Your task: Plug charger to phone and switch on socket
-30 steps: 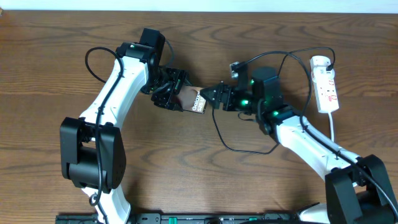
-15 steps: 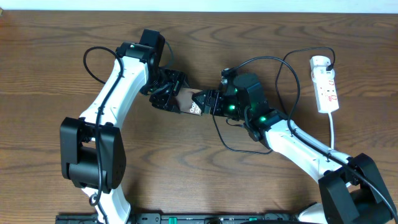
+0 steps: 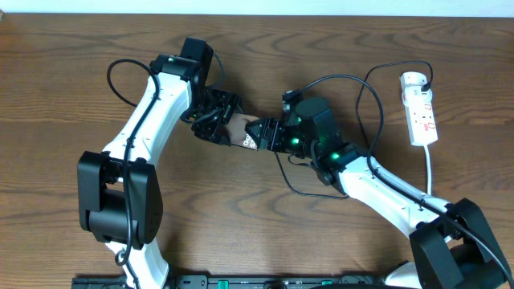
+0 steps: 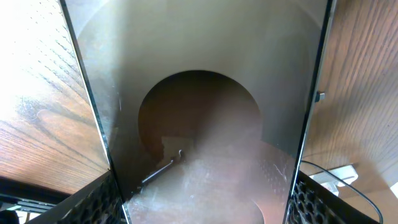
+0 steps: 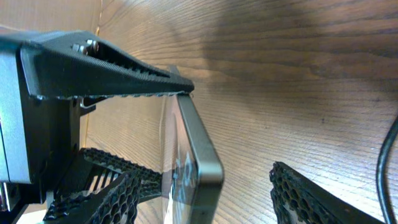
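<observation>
Grips the phone across its width in the left gripper, jaws clamped on its two long sides, seemingly lifted off the table near its middle, free end turned toward the right arm. Places the right gripper at that free end, fingers apart on both sides of the phone's edge, one of them clearly not touching it. Shows no connector tip between them; cannot tell its place from these views. Lays the charger in a loose loop on the table just below the right arm. Leaves the socket near the right edge, toward the far right corner, well apart from both grippers, probably not yet switched on.

Possible troubles, as a judgement only:
- May close on the phone itself and twist it in the left grip, or pull it out.
- May miss the port with a tilted tip, and bend the connector.
- May catch the loose loop with the right arm and drag it.
- May tug the socket along through a tight cable.
</observation>
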